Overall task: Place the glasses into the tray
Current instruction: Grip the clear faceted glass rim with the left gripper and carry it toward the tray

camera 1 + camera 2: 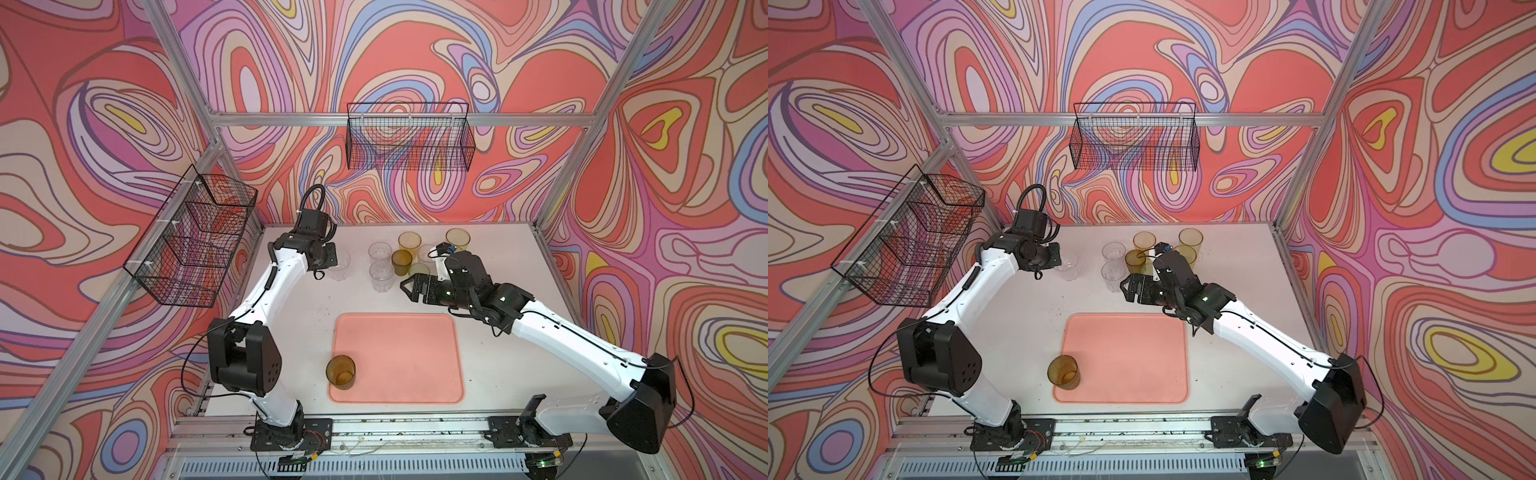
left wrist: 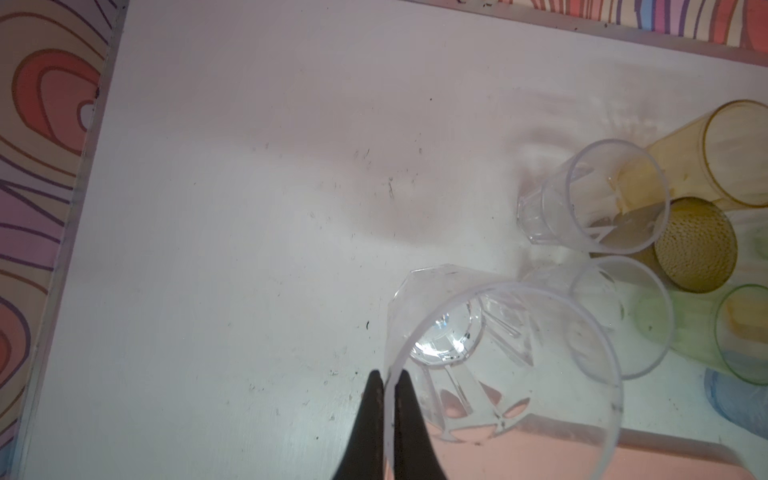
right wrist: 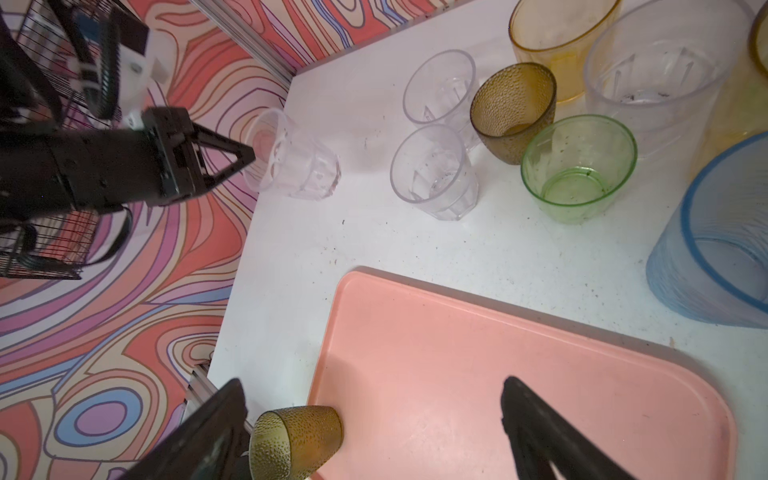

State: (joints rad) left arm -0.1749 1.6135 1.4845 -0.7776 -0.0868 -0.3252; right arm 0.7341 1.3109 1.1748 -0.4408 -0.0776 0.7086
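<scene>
In a top view, one amber glass (image 1: 340,372) is set in the tray (image 1: 415,353), with the other glasses (image 1: 380,251) left on the table (image 1: 299,316). Left wrist view: a clear glass (image 2: 478,365) is pinched at its rim by the left hand (image 2: 389,376). Right wrist view: the right hand (image 3: 372,380) is held open and empty.

A brown tumbler (image 1: 1064,372) stands in the tray's (image 1: 1133,357) near-left corner; the left tool (image 1: 1060,260) touches a clear tumbler (image 1: 1070,269).

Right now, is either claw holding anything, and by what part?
The left claw pinches a clear tumbler by its rim, one finger inside the wall, one outside. The right claw is open and holds nothing.
</scene>
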